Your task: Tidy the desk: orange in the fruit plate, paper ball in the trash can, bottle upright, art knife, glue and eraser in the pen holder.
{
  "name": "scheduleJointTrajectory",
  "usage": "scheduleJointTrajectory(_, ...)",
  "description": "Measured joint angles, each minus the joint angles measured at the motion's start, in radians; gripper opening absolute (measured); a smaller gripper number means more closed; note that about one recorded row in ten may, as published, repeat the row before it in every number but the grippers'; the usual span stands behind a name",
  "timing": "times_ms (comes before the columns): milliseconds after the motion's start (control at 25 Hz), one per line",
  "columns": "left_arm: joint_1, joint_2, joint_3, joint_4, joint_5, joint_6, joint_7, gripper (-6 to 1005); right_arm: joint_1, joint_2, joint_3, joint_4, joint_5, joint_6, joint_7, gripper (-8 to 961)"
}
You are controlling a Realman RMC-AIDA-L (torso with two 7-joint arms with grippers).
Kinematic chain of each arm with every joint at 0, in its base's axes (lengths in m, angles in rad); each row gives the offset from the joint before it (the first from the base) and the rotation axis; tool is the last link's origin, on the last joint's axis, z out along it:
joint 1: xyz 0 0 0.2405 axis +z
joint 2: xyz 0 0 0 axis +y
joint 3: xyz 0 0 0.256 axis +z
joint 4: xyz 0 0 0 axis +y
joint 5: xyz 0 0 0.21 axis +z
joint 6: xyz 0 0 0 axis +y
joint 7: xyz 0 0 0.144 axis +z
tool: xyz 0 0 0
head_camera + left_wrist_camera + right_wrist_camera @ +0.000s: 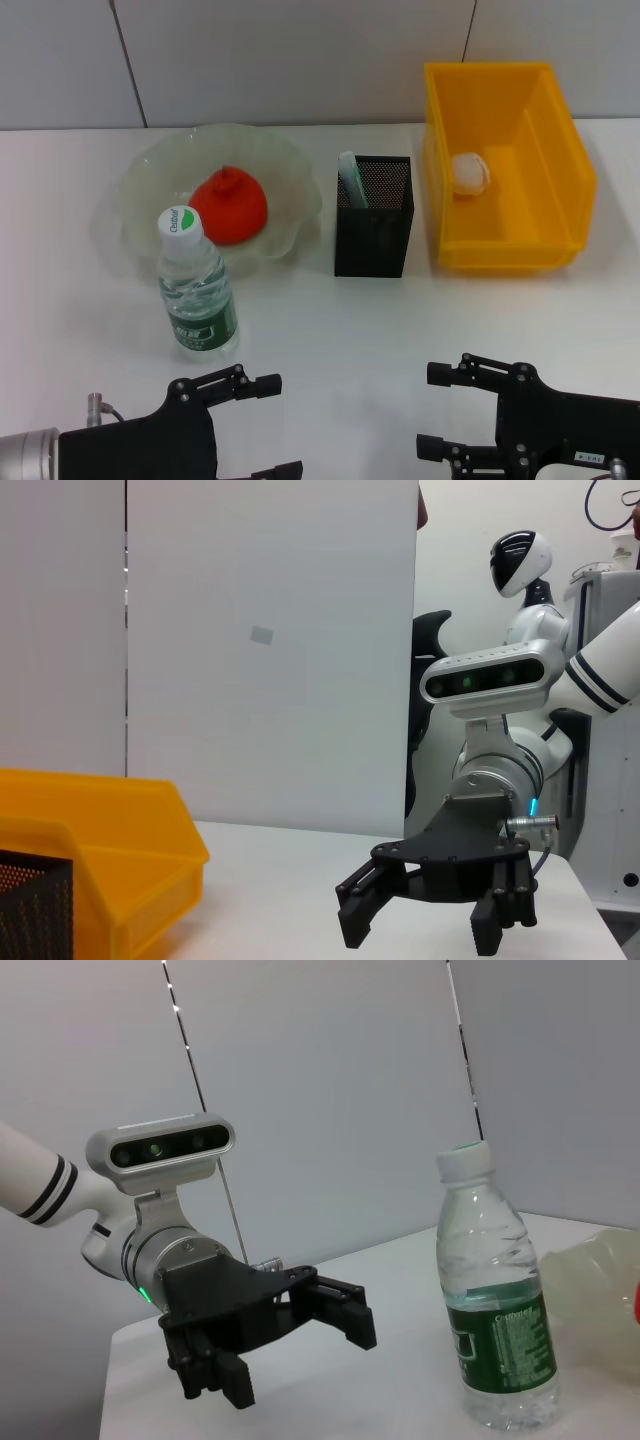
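Desk looks tidy; I see nothing loose.
Orange (229,205) plated, paper ball (470,172) binned, bottle (196,285) upright; left gripper (262,426) and right gripper (437,410) wide, empty.

Even, bright, diffuse light falls from overhead. The white table (330,330) is nearly washed out, showing only faint, soft shadows right beside the bottle (196,285) and the pen holder (373,217). Pale sheen blurs the rim of the translucent fruit plate (290,160) behind the bottle. Focus holds throughout; the wall behind the trash can (560,140) looks flat grey.
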Motion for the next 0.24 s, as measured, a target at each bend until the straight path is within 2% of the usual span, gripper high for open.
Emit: scheduleJointTrajectory(240,0.001,-0.002,-0.008,0.0,0.0,0.0,0.0,806,-0.003,0.001,0.001,0.001,0.001,0.0,0.0,816)
